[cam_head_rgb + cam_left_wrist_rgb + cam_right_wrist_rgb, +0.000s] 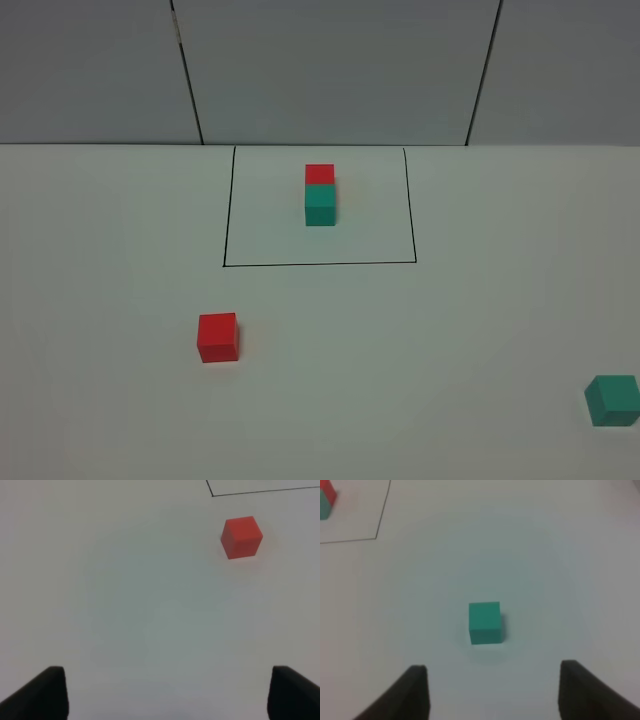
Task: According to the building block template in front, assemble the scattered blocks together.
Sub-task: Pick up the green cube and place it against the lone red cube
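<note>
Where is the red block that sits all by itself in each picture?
Exterior high: the loose red block sits left of centre, nearer the camera than the black outline.
Left wrist: it lies close to a corner of that outline.
Right wrist: not in it; the red there belongs to the template.
Shared landmark: the black outline, in all three.

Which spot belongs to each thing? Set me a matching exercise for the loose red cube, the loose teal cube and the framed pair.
Things:
1. loose red cube
2. loose teal cube
3. framed red-and-teal pair

Places, in the high view:
A. inside the black outline, towards the back
B. far right, near the front
C. in front of the outline's left corner

Pairs: 1-C, 2-B, 3-A
</note>
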`<action>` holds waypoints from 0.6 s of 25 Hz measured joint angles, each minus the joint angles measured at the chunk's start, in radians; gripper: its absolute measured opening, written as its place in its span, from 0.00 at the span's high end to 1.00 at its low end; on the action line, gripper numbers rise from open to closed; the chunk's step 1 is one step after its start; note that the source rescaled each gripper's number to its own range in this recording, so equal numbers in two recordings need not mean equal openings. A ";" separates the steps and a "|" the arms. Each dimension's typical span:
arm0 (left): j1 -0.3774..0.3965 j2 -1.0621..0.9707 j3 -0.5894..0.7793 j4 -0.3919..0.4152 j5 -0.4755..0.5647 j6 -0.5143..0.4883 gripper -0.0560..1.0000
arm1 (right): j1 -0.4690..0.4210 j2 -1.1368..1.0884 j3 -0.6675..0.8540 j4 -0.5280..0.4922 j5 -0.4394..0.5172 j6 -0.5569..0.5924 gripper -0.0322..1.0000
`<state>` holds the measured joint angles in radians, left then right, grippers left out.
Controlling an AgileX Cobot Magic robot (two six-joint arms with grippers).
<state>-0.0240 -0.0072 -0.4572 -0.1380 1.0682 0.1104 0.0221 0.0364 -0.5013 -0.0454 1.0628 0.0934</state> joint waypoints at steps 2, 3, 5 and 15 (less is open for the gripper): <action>0.000 0.001 0.000 0.000 0.000 0.000 0.20 | 0.000 0.000 0.000 0.000 0.000 0.000 0.59; 0.000 0.001 0.000 0.000 0.000 0.000 0.20 | 0.000 0.000 0.000 0.000 0.000 0.000 0.59; 0.000 0.001 0.000 0.000 0.000 0.000 0.20 | 0.000 0.000 0.000 0.000 0.000 0.000 0.59; 0.000 0.001 0.000 0.000 0.000 -0.001 0.21 | 0.000 0.000 0.000 0.000 0.000 0.000 0.59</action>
<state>-0.0240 -0.0063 -0.4572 -0.1380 1.0682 0.1096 0.0221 0.0364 -0.5013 -0.0454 1.0628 0.0934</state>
